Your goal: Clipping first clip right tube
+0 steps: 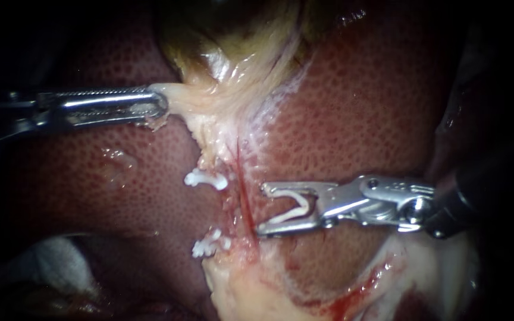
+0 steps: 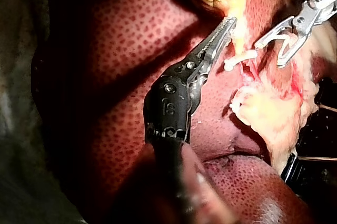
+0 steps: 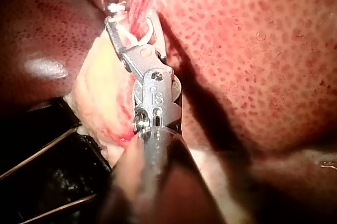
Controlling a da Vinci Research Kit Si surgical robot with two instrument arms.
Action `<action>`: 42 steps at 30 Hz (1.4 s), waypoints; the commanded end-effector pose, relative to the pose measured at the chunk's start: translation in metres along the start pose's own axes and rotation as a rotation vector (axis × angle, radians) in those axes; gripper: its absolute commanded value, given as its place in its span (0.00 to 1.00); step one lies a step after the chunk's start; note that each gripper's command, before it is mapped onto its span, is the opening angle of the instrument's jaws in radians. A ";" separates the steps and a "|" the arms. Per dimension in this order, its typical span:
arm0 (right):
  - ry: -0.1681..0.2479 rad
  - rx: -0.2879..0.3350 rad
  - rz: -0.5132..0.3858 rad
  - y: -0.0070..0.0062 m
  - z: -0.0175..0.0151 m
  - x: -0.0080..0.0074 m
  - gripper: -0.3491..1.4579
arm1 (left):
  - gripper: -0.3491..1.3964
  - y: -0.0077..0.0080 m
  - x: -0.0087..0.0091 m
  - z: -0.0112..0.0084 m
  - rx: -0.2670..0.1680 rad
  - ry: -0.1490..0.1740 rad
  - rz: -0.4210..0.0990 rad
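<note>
left instrument: silver pincer, long, slim, toothed edges, slotted middle | black wrist housing, silver screws, stamped mark, dark shaft | right instrument: silver pincer, shorter, broader, hooked tips | round pivot screws, silver housing, stamped mark, dark shaft

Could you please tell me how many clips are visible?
3: upper clip and lower clip on the tissue; loaded clip in the right instrument's jaws. Others may be hidden.

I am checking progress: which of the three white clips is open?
The clip held in the right instrument: it gapes in a V. The upper clip and lower clip sit closed across the pale tissue.
</note>
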 end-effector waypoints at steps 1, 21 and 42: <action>-0.006 -0.001 0.005 0.0002 0.0005 -0.0005 0.47 | 0.00 0.0000 0.0000 0.0000 0.000 0.000 0.000; -0.055 0.109 0.090 -0.0008 0.0059 -0.0043 0.44 | 0.00 0.0001 -0.0003 0.0004 0.003 0.001 0.002; -0.062 0.106 0.325 -0.0004 0.0046 -0.0047 0.00 | 0.00 -0.0001 -0.0007 0.0006 0.004 0.001 0.004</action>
